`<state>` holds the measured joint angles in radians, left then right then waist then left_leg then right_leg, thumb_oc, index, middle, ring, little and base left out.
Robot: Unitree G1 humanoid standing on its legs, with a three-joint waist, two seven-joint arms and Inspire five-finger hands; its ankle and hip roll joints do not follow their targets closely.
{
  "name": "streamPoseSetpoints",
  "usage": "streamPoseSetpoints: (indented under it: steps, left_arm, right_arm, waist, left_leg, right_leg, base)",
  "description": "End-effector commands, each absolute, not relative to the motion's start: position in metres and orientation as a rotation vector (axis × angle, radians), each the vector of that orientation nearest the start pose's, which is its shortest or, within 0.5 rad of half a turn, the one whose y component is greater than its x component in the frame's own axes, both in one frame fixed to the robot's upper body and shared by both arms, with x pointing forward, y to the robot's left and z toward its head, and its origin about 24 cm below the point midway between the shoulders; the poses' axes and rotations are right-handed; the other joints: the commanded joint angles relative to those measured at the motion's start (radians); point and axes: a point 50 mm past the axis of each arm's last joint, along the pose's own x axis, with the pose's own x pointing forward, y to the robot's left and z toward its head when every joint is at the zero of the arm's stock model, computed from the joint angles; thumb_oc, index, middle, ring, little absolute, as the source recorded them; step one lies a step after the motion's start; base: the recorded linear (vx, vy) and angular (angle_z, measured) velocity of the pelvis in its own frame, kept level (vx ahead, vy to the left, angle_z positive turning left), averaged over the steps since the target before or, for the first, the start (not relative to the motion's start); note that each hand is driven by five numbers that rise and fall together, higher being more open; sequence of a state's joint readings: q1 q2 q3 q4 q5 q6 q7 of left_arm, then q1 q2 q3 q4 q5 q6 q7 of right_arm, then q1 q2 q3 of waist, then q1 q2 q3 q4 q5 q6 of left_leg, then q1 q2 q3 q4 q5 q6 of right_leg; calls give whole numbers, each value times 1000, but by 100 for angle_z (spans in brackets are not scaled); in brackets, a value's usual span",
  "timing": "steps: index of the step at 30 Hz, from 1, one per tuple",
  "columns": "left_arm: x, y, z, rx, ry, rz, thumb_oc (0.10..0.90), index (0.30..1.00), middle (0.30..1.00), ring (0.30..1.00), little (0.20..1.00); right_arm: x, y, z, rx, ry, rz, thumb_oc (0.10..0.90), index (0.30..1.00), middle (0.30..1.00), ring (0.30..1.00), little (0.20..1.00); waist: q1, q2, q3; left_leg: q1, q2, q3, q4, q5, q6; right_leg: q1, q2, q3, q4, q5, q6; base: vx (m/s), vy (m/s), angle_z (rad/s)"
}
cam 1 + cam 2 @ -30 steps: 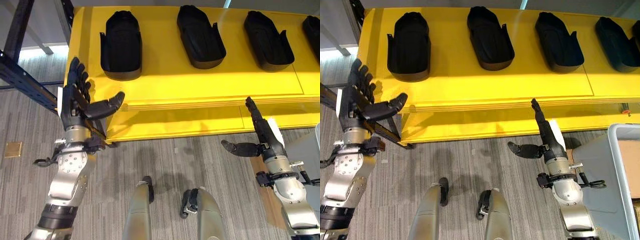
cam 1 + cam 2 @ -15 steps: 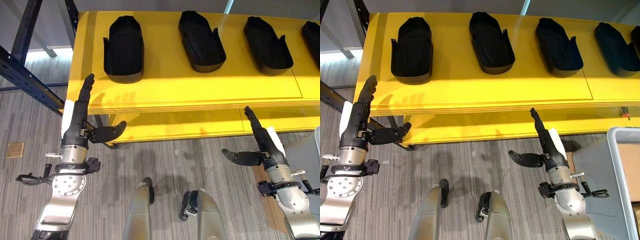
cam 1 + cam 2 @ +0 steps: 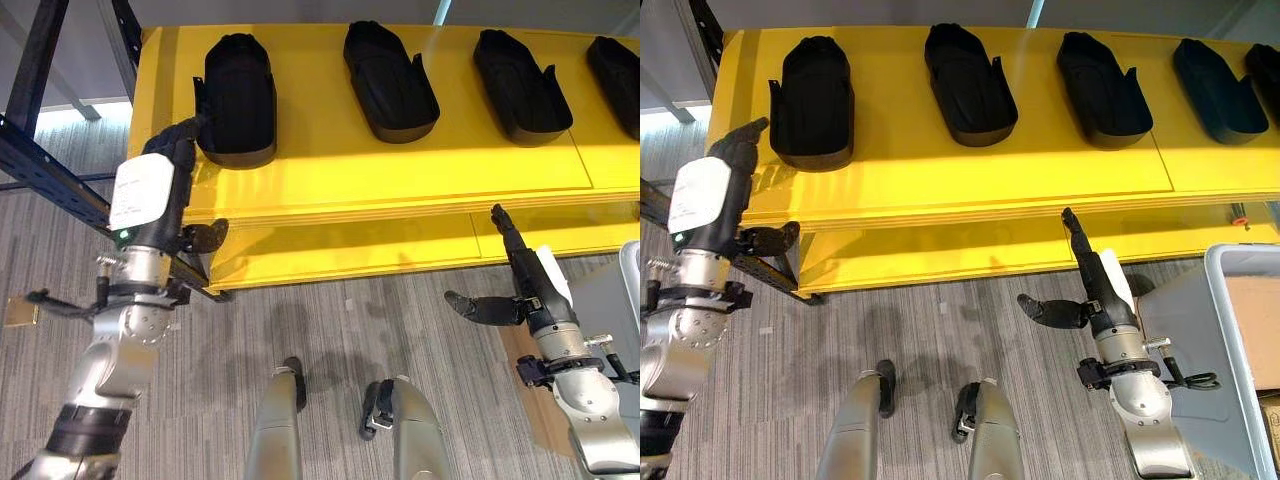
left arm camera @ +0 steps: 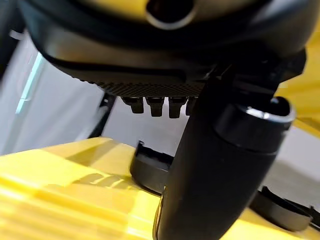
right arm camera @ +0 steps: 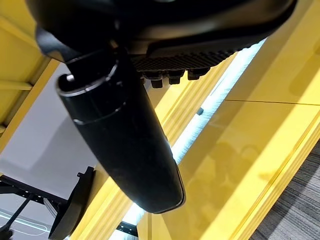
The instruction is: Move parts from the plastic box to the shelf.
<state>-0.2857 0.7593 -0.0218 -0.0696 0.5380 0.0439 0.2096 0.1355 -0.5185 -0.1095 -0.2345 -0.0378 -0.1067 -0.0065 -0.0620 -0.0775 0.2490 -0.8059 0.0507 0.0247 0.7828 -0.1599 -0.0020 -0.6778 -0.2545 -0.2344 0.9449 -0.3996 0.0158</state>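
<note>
- Left eye view: I see four black parts on the yellow shelf [image 3: 400, 165], the first part [image 3: 238, 98] at 11 o'clock. My left hand [image 3: 170, 190] sits at the shelf's left corner, just below that part, fingers straight, holding nothing.
- Right eye view: my right hand [image 3: 1090, 285] is at 4 o'clock below the shelf edge, fingers straight, thumb out, empty. The grey box [image 3: 1215, 350] lies at 4 o'clock beside it.
- Left wrist view: the thumb [image 4: 220, 165] points down before a part [image 4: 150, 170] resting on the shelf.
- Right wrist view: the thumb [image 5: 125, 135] shows against the shelf's yellow front edge.
</note>
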Motion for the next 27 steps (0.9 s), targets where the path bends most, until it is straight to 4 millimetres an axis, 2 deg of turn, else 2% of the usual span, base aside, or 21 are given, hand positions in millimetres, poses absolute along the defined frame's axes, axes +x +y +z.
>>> streamPoseSetpoints:
  steps: [1,4,11,16,21,24,27]
  left_arm:
    - [290,244,233,1307,-650,398,900,1000,1000,1000,1000]
    - [303,236,240,1371,-643,367,900,1000,1000,1000,1000]
    - [309,224,232,1360,-633,303,900,1000,1000,1000,1000]
    - [305,217,223,1353,-636,259,900,1000,1000,1000,1000]
    - [288,203,209,1314,-656,140,900,1000,1000,1000,1000]
    - [279,204,208,1305,-660,125,900,1000,1000,1000,1000]
    - [279,204,207,1311,-657,121,900,1000,1000,1000,1000]
  right_arm:
    - [229,-238,155,-605,-468,-25,900,1000,1000,1000,1000]
    - [230,-236,155,-600,-465,-11,900,1000,1000,1000,1000]
    - [229,-233,156,-587,-474,-2,900,1000,1000,1000,1000]
    - [228,-233,157,-591,-485,-9,900,1000,1000,1000,1000]
    - [226,-234,159,-586,-497,-31,900,1000,1000,1000,1000]
    - [225,-234,159,-587,-498,-32,900,1000,1000,1000,1000]
    - [225,-233,158,-588,-494,-31,900,1000,1000,1000,1000]
  waist:
    - [-24,23,-91]
    - [-33,22,-93]
    - [-38,19,-88]
    - [-34,17,-85]
    - [-23,12,-76]
    - [-17,10,-73]
    - [-16,10,-73]
  left_leg:
    - [34,65,-53,-20,-84,-25]
    - [37,66,-53,-23,-83,-27]
    - [35,65,-53,-18,-86,-25]
    - [35,64,-54,-19,-86,-24]
    - [30,60,-58,-15,-88,-21]
    - [30,57,-58,-15,-90,-19]
    - [27,54,-60,-11,-91,-19]
  right_leg:
    - [8,10,52,-129,67,49]
    - [13,12,53,-134,66,49]
    - [13,13,55,-129,65,50]
    - [13,14,53,-130,64,49]
    - [10,15,50,-127,63,48]
    - [9,16,51,-126,62,47]
    - [7,15,51,-123,61,47]
  base:
    - [0,0,0]
    - [25,7,-4]
    - [0,0,0]
    - [0,0,0]
    - [0,0,0]
    - [0,0,0]
    - [0,0,0]
